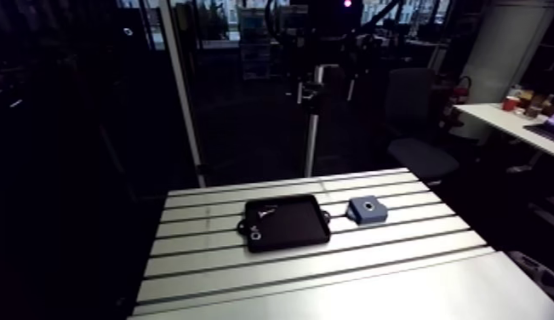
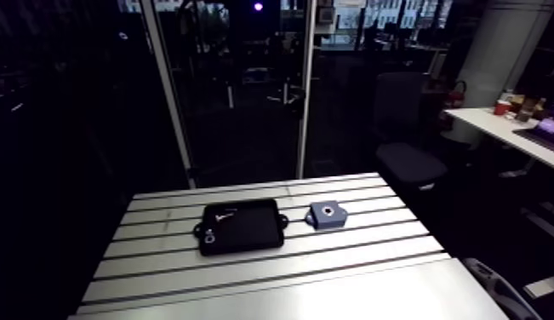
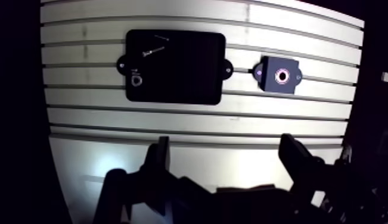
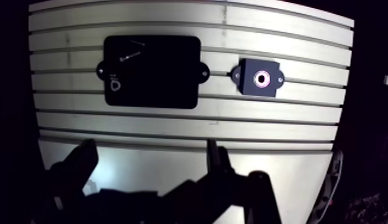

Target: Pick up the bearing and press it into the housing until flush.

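Gripper (image 3: 226, 143) high over table (image 3: 172, 119), fingers spread wide, holding nothing. Bearing (image 3: 135, 79) lies in housing well ahead of it; housing (image 3: 280, 75) sits just beside the tray.

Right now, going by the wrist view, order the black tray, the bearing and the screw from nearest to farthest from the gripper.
1. The black tray: its near edge lies closest, ahead of the open gripper.
2. The bearing: in the housing, to the right of the tray.
3. The screw: in the tray's far half, beyond the bearing.
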Controlling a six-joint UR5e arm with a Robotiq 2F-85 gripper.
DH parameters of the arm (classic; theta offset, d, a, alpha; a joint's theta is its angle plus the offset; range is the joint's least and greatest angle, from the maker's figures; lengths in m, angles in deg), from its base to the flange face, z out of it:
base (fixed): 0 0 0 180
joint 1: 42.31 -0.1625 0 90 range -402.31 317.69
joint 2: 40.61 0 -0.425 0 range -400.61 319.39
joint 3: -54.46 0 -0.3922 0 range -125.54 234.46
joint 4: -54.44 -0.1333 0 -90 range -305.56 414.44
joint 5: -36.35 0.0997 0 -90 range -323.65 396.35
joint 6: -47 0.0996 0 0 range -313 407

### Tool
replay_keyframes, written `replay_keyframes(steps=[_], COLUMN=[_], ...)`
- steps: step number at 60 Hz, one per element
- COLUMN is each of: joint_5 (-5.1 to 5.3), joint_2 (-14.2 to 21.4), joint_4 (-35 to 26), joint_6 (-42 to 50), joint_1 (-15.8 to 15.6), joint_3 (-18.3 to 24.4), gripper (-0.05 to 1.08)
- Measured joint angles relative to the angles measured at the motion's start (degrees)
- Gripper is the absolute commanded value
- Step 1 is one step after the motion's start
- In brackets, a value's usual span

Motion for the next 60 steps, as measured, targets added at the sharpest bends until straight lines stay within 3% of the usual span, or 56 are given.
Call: replay_keyframes(steps=[60], joint_5=[-0.29], joint_2=[-0.17], joint_4=[-0.10], joint_6=[3.20], joint_1=[-1.38], joint_3=[0.54], gripper=[0.00])
